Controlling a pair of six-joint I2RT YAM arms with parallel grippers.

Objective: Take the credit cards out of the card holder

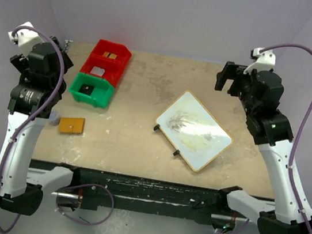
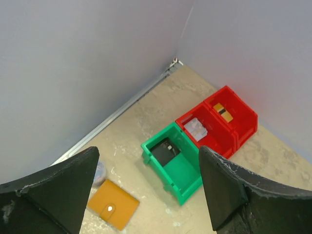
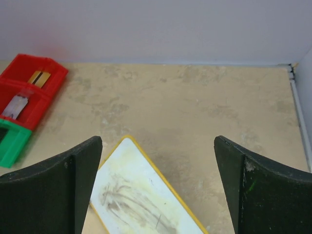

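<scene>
Now left gripper, right gripper wide, empty; closed card holder near table left edge.

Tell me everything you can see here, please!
red bins: two, red, far left of the table, side by side.
green bin: one, green, nearer end of that row.
gold card: one, gold-tan, in the far red bin.
grey-white card: one, pale grey, in the near red bin.
black card: one, black, in the green bin.
card holder: one, orange-tan, shut, near the green bin.
small round thing: one, blue-grey, beside the card holder; unclear what.
board: one, white with tan edge, right of middle.
left gripper: one, black, open, empty.
right gripper: one, black, open, empty.
</scene>
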